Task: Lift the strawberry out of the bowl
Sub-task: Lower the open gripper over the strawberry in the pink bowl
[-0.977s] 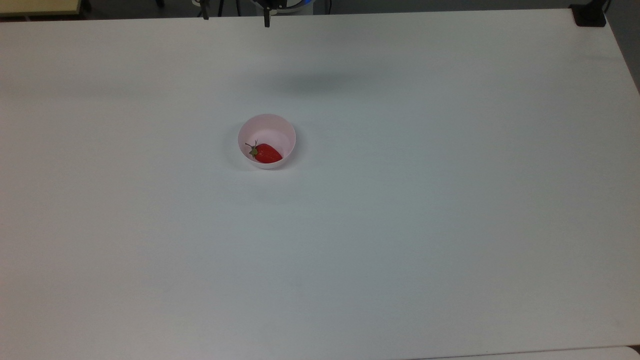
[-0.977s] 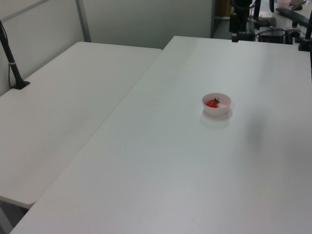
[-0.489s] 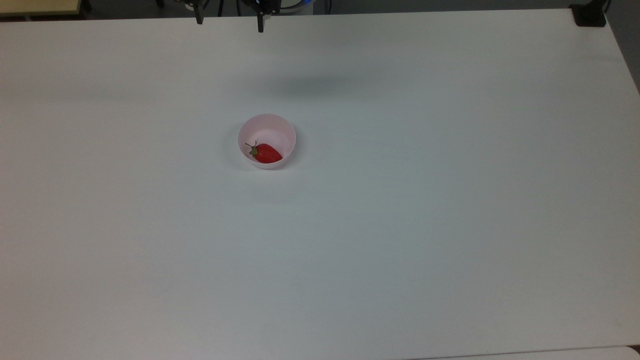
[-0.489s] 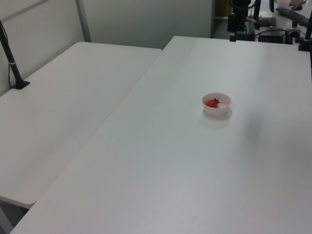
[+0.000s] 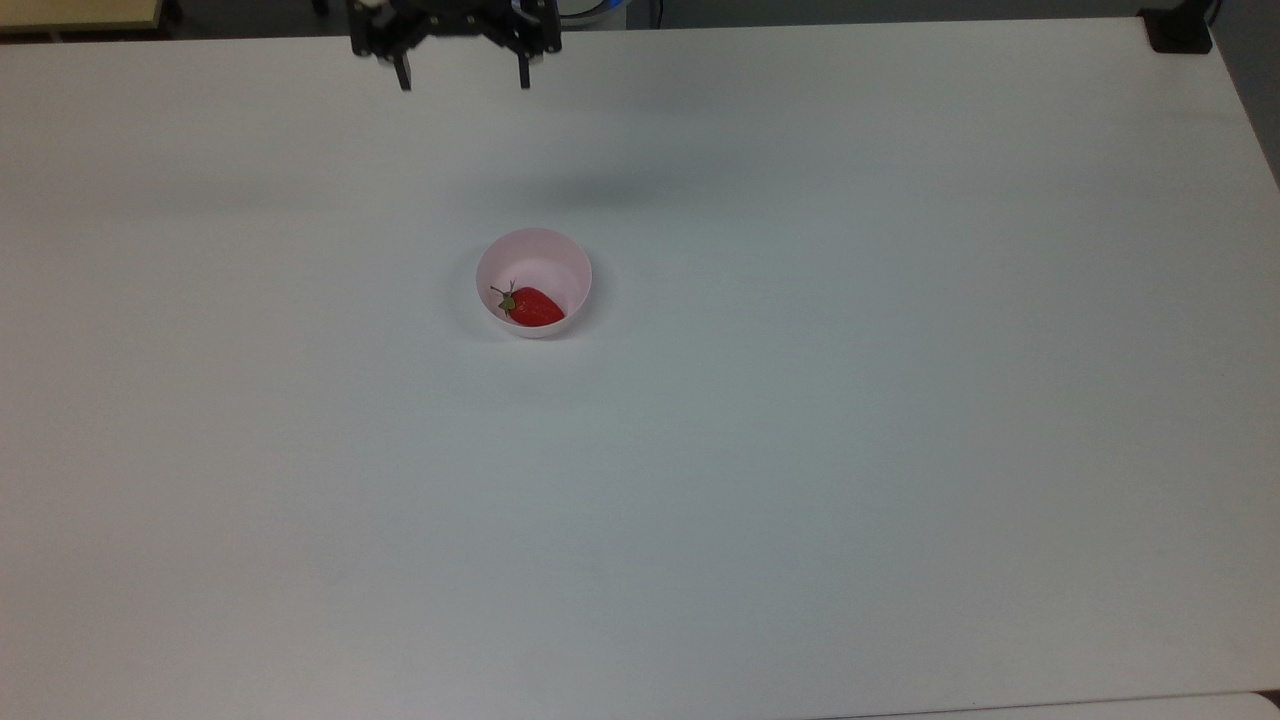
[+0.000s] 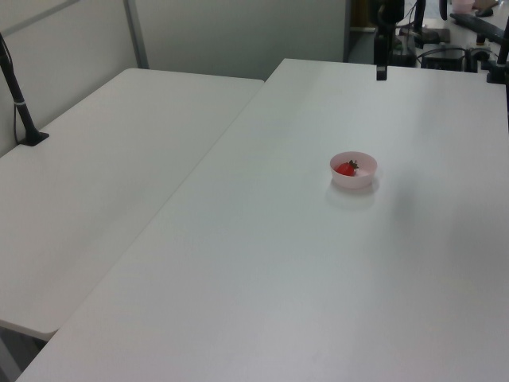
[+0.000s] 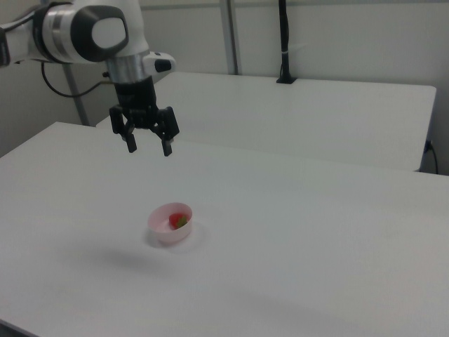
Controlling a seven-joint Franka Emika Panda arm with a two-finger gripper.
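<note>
On white table [image 5: 900, 400]: strawberry [image 5: 533, 306] inside bowl [image 5: 534, 262]; end effector [image 7: 149, 146] spread wide, hovering well apart.

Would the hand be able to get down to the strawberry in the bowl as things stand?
Probably yes: the hand hangs open above the table, and the strawberry lies uncovered in the open-topped bowl.

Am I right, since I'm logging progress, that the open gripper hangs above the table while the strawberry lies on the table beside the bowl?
Not quite. The top view shows the strawberry lying inside the bowl, not beside it. The open gripper does hang above the table.
</note>
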